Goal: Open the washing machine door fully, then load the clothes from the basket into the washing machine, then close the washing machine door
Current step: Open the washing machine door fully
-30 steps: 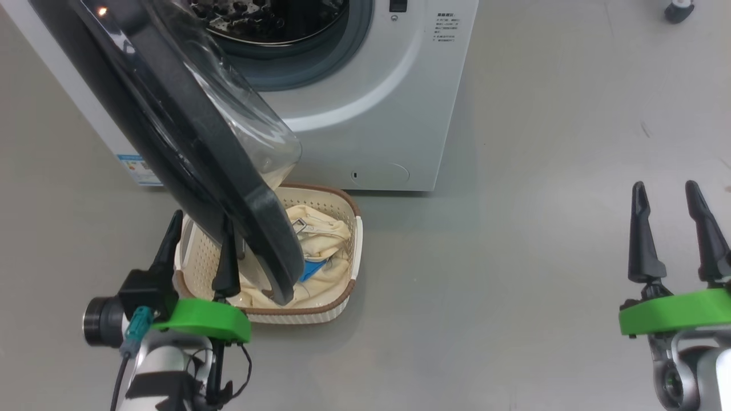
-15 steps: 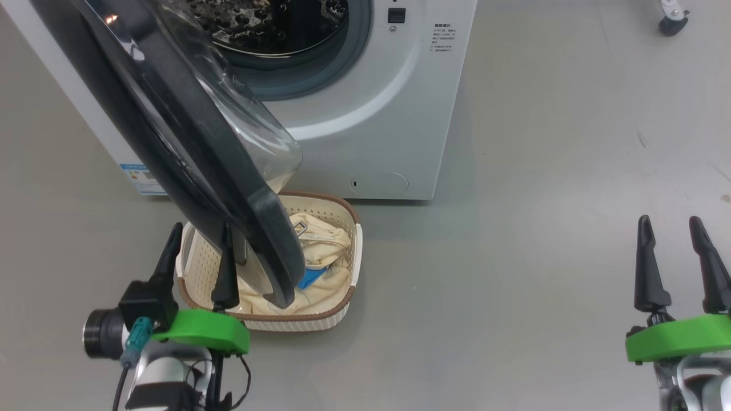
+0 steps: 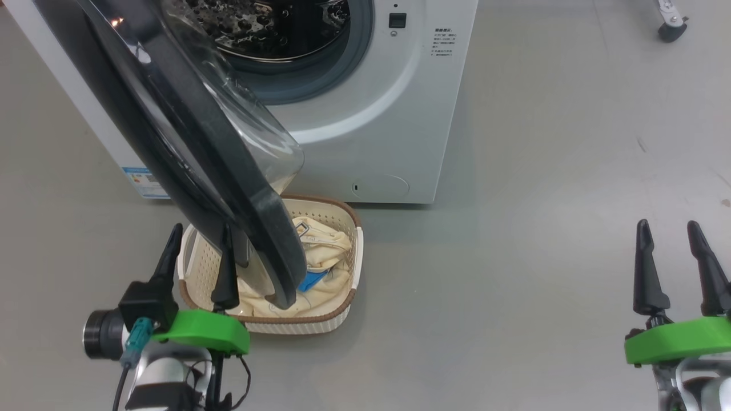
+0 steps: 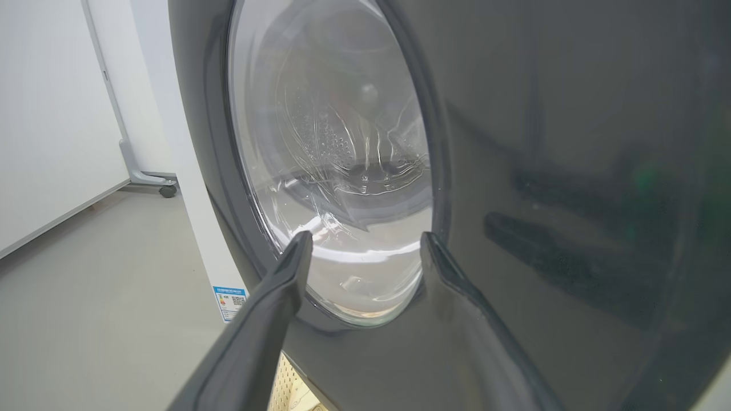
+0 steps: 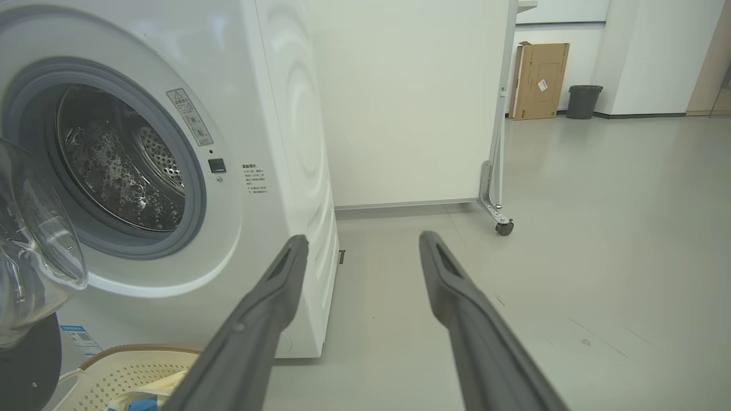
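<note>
One of three steps looks underway, and two are not begun. The washing machine door point(image 3: 265, 228) is swung out from the front of the white washing machine point(image 3: 371, 131), and the steel drum point(image 3: 268, 23) is bare and, as far as I see into it, empty. I judge the door wide open, but I cannot tell whether it has reached its full swing. Its black rim hangs over the left part of the basket point(image 3: 302, 326).

The basket sits on the grey floor point(image 3: 514, 228) just in front of the machine. The clothes point(image 3: 322, 240), cream fabric with a patch of blue, lie heaped inside it, partly hidden behind the door's lower edge. Nothing has been loaded.

My left end effector point(image 3: 201, 228) is released, its two dark fingers spread and holding nothing. It sits at the basket's near left corner, pointing at the door. In the left wrist view the door's outer face point(image 4: 571, 171) is close ahead of my fingers point(image 4: 285, 274). I cannot tell whether they touch it.

My right end effector point(image 3: 667, 224) is also released and empty. It hovers over bare floor, well apart from the machine and the basket.

Left to do, as I judge it: finish the door's swing if any remains, lift the clothes into the drum, then shut the door.
</note>
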